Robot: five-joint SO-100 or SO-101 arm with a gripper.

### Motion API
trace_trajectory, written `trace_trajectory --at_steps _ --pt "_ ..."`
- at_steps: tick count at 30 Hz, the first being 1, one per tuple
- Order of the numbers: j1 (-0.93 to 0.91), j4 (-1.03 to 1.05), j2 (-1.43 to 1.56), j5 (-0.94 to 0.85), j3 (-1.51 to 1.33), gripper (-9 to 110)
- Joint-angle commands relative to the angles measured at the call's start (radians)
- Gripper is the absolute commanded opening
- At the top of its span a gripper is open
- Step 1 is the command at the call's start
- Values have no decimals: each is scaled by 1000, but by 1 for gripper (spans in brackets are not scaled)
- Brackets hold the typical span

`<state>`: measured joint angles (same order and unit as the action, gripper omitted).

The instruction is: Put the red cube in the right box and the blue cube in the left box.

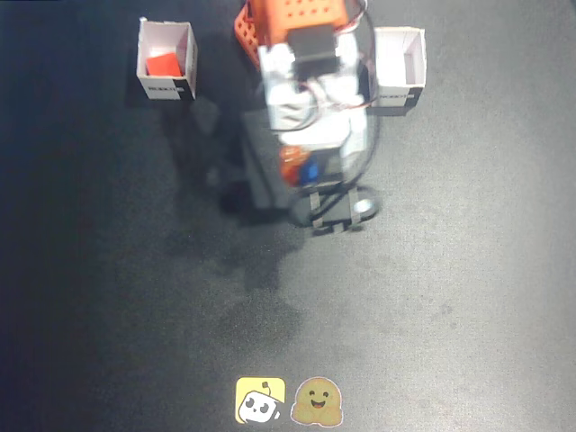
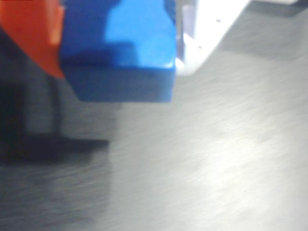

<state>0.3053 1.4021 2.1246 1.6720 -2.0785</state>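
The red cube [image 1: 163, 64] lies inside the white box [image 1: 144, 59] at the upper left of the fixed view. My gripper [image 1: 301, 171] sits just below the arm's body, between the two boxes, and is shut on the blue cube [image 1: 309, 171]. In the wrist view the blue cube [image 2: 120, 48] fills the upper left. It is pinched between an orange finger [image 2: 33, 33] and a white finger [image 2: 207, 29], and seems to hang a little above the dark table. The other white box [image 1: 420, 61], at the upper right, shows nothing inside.
The arm's orange base [image 1: 297, 22] and white body [image 1: 301, 99] stand at the top centre between the boxes. Two small stickers [image 1: 283, 401] lie near the front edge of the dark table [image 1: 450, 270].
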Motion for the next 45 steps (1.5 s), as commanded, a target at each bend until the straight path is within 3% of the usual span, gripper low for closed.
trace_trajectory --at_steps 1,10,29,45 --pt "89 15 57 46 5 9" --pt "316 86 126 95 -35 9" --pt "813 133 341 390 -218 8" --pt "911 104 417 373 -348 8"
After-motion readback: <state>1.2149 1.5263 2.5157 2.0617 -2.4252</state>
